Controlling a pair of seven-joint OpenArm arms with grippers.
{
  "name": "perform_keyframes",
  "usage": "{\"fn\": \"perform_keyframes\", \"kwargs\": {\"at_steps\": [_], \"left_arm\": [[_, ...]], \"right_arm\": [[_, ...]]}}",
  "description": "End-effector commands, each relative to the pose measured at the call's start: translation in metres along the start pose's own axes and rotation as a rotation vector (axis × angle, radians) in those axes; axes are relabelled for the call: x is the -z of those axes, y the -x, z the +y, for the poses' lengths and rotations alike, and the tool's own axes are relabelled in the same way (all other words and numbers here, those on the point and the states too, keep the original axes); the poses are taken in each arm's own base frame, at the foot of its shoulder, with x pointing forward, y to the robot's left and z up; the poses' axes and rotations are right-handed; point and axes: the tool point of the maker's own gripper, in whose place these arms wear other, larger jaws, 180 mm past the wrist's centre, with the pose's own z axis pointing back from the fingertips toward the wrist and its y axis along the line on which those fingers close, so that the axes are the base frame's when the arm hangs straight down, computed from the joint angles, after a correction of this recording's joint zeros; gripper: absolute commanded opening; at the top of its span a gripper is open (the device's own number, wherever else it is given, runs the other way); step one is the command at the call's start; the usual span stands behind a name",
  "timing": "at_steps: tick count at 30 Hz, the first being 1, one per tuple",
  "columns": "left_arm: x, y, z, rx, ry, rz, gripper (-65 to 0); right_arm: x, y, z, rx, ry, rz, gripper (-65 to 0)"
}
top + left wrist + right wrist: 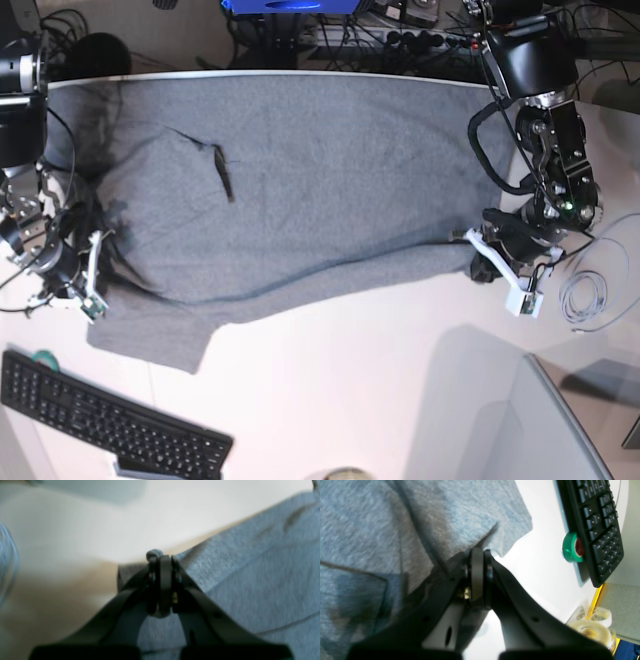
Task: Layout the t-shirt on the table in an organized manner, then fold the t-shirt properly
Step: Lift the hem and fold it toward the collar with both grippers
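Base view: the t-shirt [300, 190] is lying spread across the far half of the bench [380, 380], running from 9 to 3 o'clock, top edge hanging along the far bench rim at 12. The layout step is looking mostly done but not clean. There's a dark crease [222, 170] near 11 o'clock of the fabric, and one flap, probably a sleeve [150, 340], is sticking out toward 7 o'clock.

The left tool [487, 250] is sitting at the shirt's 3 o'clock edge. In the left wrist view its fingers are pressed together, clamping a small bunch of grey cloth [154, 554] at the tips. The right tool [95, 240] is at the 9 o'clock edge. In the right wrist view its jaws are likewise squeezed onto a fold of the shirt's edge (the cloth is creasing right into the pinch).

So both tools are gripping opposite ends of the garment, which I'm reading as a stretch-and-flatten move. It could also be the start of the first fold.

No fold is showing yet. The whole folding part is remaining, plus smoothing that crease and the stray flap.

The keyboard [100, 415] is sitting at 7 o'clock, near the flap but apart from it. A coiled cable [590, 295] is lying at 4 o'clock, just beyond the left tool. Neither is touching the cloth.
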Motion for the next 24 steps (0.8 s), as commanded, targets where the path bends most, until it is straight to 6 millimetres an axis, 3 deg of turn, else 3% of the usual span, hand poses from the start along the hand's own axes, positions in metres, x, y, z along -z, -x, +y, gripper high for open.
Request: {"fn": "perform_keyframes", "kwargs": {"at_steps": [1,7,13,20,24], "left_arm": [[-0.006,-0.019,0.005,0.017,-0.010,-0.060,-65.0],[-0.011,-0.010,0.007,0.024,-0.017,-0.047,-65.0],[-0.025,-0.016,0.043,-0.027,-0.099,-0.078,-65.0],[-0.026,-0.018,0.045,-0.029,-0.103,-0.081,-65.0],[-0.028,-0.003,0.043,-0.034,-0.102,-0.056,-65.0]], "right_arm": [[-0.004,-0.014,-0.026,-0.012,0.051,-0.043,-65.0],[-0.007,-0.010,-0.030,0.011,0.066,-0.043,-65.0],[-0.016,0.001,-0.056,0.099,0.143,-0.040,-65.0],[-0.017,0.005,-0.053,0.104,0.140,-0.034,-65.0],[-0.018,0.014,-0.041,0.107,0.123,-0.017,-65.0]]}}
